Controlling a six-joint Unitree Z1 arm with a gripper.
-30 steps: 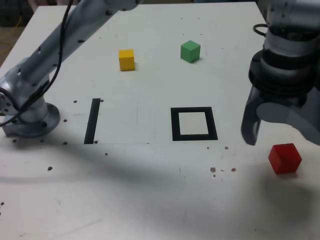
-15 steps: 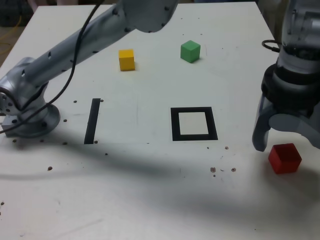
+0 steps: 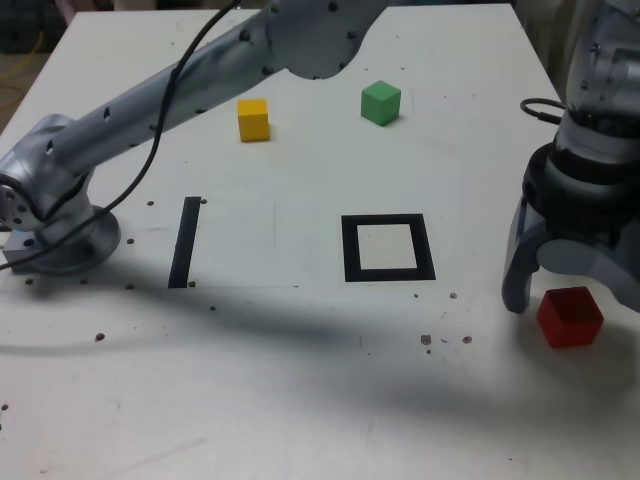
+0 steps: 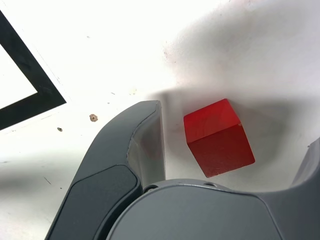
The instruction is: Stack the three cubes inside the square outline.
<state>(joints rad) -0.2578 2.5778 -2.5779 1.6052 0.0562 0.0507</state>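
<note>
The red cube (image 3: 570, 316) sits on the white table at the exterior view's right, outside the square outline (image 3: 348, 250). My gripper (image 3: 576, 298) is open and low over it, one finger (image 3: 514, 285) beside the cube on the outline's side, the other at the frame edge. In the wrist view the red cube (image 4: 217, 137) lies between the jaws of the gripper (image 4: 232, 129), apart from the near finger (image 4: 147, 135); a corner of the outline (image 4: 30, 75) shows. The yellow cube (image 3: 253, 119) and green cube (image 3: 380, 103) rest at the back.
A straight black strip (image 3: 184, 242) lies at the exterior view's left of the outline. The arm's base (image 3: 60, 235) stands at the table's left edge, its links reaching across the back. Small dark specks dot the table (image 3: 300, 380).
The gripper has come down and shifted slightly right, so its open fingers now stand on either side of the red cube. The cubes have not moved.
</note>
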